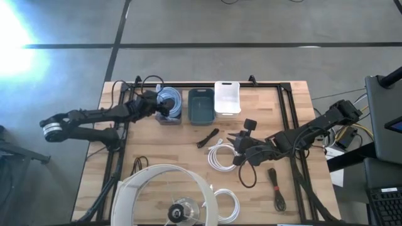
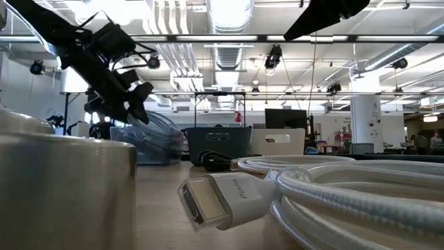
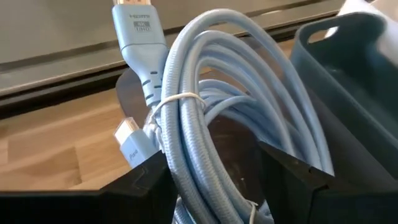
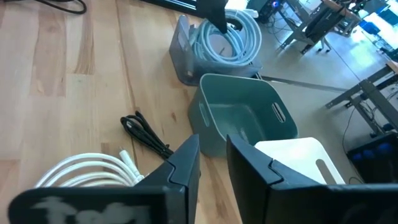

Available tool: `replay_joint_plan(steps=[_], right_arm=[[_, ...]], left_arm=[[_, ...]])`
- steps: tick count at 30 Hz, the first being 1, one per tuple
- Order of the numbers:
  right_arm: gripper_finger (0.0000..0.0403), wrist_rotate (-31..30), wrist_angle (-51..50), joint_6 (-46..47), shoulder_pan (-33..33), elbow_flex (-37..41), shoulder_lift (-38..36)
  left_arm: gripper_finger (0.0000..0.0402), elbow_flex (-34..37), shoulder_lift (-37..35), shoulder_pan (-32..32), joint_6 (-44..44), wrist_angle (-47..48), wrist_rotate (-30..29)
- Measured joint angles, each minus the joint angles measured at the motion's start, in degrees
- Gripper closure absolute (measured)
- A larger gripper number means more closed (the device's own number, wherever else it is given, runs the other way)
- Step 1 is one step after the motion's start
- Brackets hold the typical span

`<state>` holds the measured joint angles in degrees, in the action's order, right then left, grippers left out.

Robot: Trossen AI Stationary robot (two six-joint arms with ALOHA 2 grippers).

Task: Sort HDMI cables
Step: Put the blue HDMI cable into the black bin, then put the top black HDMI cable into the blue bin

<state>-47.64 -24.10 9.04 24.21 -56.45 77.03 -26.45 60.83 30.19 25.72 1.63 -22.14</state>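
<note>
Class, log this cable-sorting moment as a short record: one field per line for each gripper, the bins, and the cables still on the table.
Left gripper: over the clear bin, fingers around the light blue cable coil
Right gripper: nearly closed, above the white coil
Middle bin: dark, no cable visible inside
White bin: contents not visible
Loose on table: small black cable, black cable

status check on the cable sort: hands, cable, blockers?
Left hand over the grey bin, fingers around the light blue cable coil. Right hand nearly closed, empty, beside the white cable. Nothing in the way.
</note>
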Motion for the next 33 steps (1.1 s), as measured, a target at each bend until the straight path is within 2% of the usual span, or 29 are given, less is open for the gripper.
replay_joint_plan(steps=[11,14,26,29,31,33], right_arm=[[0.0335,0.1,0.2,0.0,0.0,0.0,0.0],[0.0333,0.1,0.2,0.0,0.0,0.0,0.0],[0.033,0.1,0.2,0.0,0.0,0.0,0.0],[0.0334,0.1,0.2,0.0,0.0,0.0,0.0],[0.0336,0.1,0.2,0.0,0.0,0.0,0.0],[0.0337,0.1,0.2,0.0,0.0,0.0,0.0]], left_arm=[[0.0199,-4.0,-1.1,0.0,-3.1,9.1,-0.1],[0.0199,-4.0,-1.3,0.0,-2.4,12.4,-2.4],[0.0199,-7.0,-4.3,-0.3,-3.1,13.5,-4.5],[0.0199,-8.3,-4.8,-0.3,-3.2,15.7,-6.7],[0.0199,-8.8,-5.1,-0.4,-2.7,16.0,-5.8],[0.02,-9.1,-5.5,-1.0,-2.9,15.2,-1.8]])
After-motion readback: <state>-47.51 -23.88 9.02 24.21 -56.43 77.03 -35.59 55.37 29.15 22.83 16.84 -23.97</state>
